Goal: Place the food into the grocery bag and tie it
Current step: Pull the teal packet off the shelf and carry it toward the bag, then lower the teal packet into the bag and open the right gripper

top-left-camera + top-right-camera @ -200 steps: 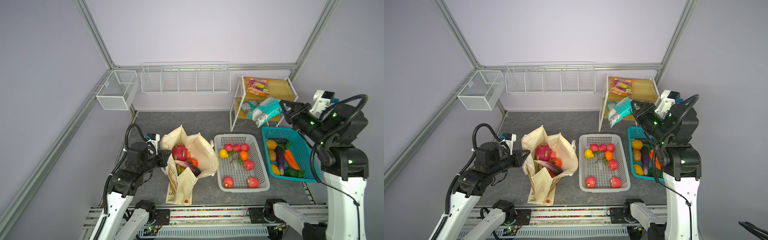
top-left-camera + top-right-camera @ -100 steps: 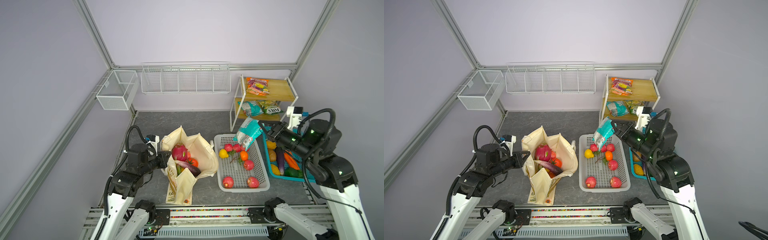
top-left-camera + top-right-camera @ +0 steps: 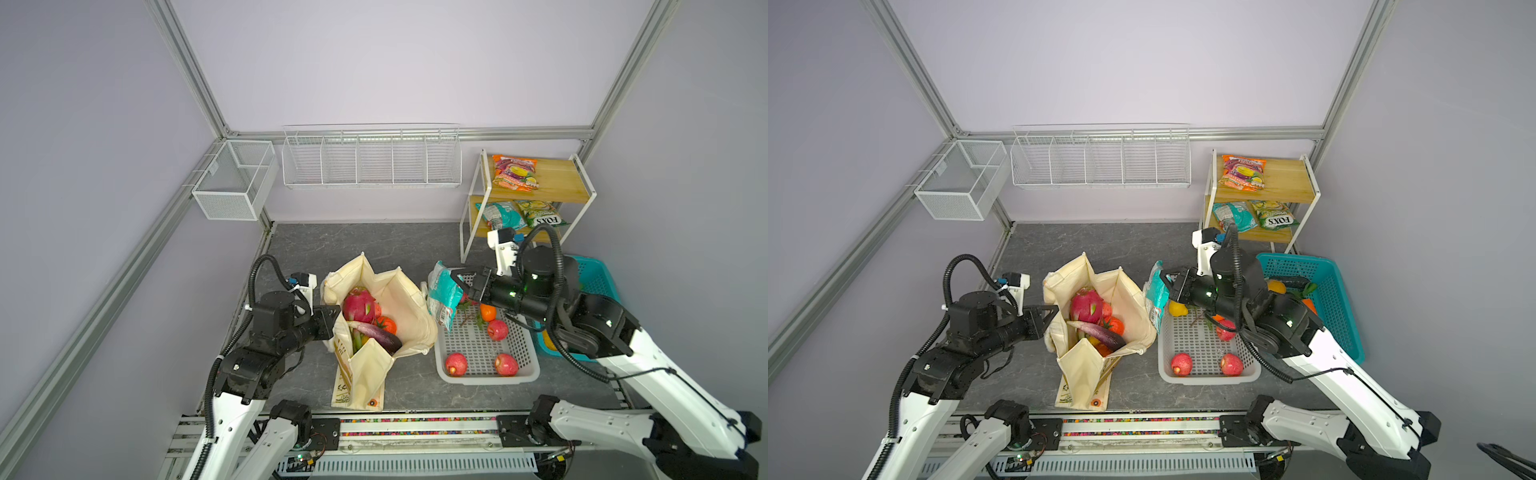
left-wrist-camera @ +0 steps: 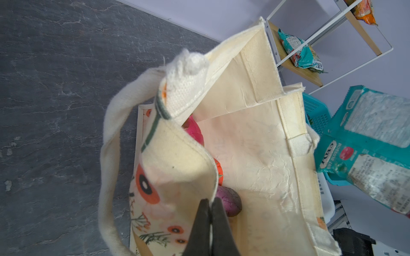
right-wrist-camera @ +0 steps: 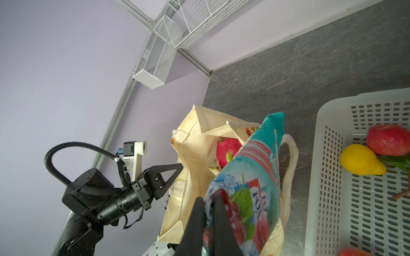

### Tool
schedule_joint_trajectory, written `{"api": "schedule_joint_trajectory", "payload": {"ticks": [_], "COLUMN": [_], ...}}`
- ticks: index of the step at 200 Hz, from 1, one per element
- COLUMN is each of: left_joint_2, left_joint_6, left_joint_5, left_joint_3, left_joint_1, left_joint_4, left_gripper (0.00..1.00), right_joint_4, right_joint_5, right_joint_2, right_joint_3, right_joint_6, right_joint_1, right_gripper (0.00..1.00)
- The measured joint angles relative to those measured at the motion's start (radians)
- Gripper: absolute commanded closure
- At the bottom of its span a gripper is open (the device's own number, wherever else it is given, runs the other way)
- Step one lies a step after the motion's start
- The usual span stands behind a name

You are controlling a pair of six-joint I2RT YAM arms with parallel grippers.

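Teal packet (image 3: 442, 299) hangs pinched in the right end effector (image 5: 207, 200), just beside the bag (image 3: 399, 299) at its 3 o'clock. Left end effector (image 4: 211, 200) is pressed together on the bag's 9 o'clock rim. Dragon fruit (image 3: 358, 305) and eggplant (image 3: 380, 334) lie inside; apples (image 3: 456, 363), the teal basket (image 3: 598, 282) produce, shelf packets (image 3: 514, 172) and the tying remain.
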Motion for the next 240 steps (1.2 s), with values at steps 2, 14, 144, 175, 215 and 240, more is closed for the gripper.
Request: {"api": "schedule_joint_trajectory", "payload": {"ticks": [2,14,144,175,215,240], "left_joint_2": [0.000,0.000,-0.013,-0.014,-0.024,-0.025], "left_joint_6": [0.000,0.000,0.000,0.000,0.000,0.000], "left_joint_5": [0.000,0.000,0.000,0.000,0.002,0.005], "left_joint_3": [0.000,0.000,-0.002,-0.003,-0.006,-0.008], "left_joint_1": [0.000,0.000,0.000,0.000,0.000,0.000], "left_joint_4": [0.000,-0.002,-0.005,-0.005,-0.005,-0.005], "left_gripper": [1.00,1.00,1.00,1.00,1.00,1.00], "right_joint_4": [0.000,0.002,0.025,0.017,0.014,0.015], "right_joint_5": [0.004,0.028,0.053,0.042,0.013,-0.011], "right_joint_2": [0.003,0.035,0.336,0.427,0.507,0.544], "right_joint_3": [0.002,0.035,0.346,0.383,0.442,0.453], "right_joint_6": [-0.002,-0.023,-0.207,-0.248,-0.288,-0.299], "right_joint_1": [0.005,0.052,0.266,0.267,0.253,0.227], "right_gripper": [0.93,0.93,0.93,0.93,0.93,0.93]}}
